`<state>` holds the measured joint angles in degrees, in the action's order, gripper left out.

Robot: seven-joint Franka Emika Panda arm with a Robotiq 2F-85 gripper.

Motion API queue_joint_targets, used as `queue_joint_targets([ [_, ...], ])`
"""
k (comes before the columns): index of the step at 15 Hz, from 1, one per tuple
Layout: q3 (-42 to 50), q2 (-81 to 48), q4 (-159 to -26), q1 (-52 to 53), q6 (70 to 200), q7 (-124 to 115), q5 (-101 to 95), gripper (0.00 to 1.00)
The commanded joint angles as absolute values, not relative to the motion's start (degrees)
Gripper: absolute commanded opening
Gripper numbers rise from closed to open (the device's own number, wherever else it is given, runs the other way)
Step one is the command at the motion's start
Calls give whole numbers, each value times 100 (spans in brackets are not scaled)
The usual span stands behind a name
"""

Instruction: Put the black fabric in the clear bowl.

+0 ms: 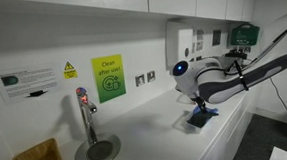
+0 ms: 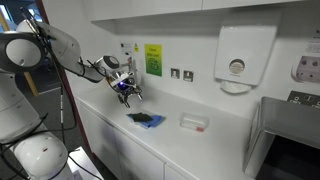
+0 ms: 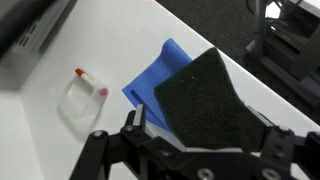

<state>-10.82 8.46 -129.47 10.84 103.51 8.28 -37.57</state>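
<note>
Your exterior views eye the counter (image 1: pixel 151 125) from opposite ends, mid-range, both catching the green sign (image 1: pixel 108 79); the wrist view's close above it, looking down.

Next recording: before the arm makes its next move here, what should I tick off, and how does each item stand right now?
1. Gripper fingers apart, nothing between them: ok.
2. Black fabric in plain view: ok. It lies on the blue cloth.
3. Black fabric in the clear bowl: not ok. It lies beside the bowl.
4. Bowl free to take it: cannot tell. Small red bits show at the bowl, and whether they are inside it is unclear.
5. Gripper off the counter and above the cloths in an exterior view: ok.
6. A grasp would lift the fabric alone: cannot tell.
</note>
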Motion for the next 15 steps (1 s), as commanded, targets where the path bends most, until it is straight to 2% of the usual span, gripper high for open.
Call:
queue_joint_targets([
  [1,-1023,816,-12426,1111,10069,1004,-2570,100],
  [5,-984,840,-11782,1053,9699,784,-1309,100],
  [9,-881,838,-11395,940,9866,235,-552,100],
  [15,-897,840,-11494,975,9916,300,-666,100],
])
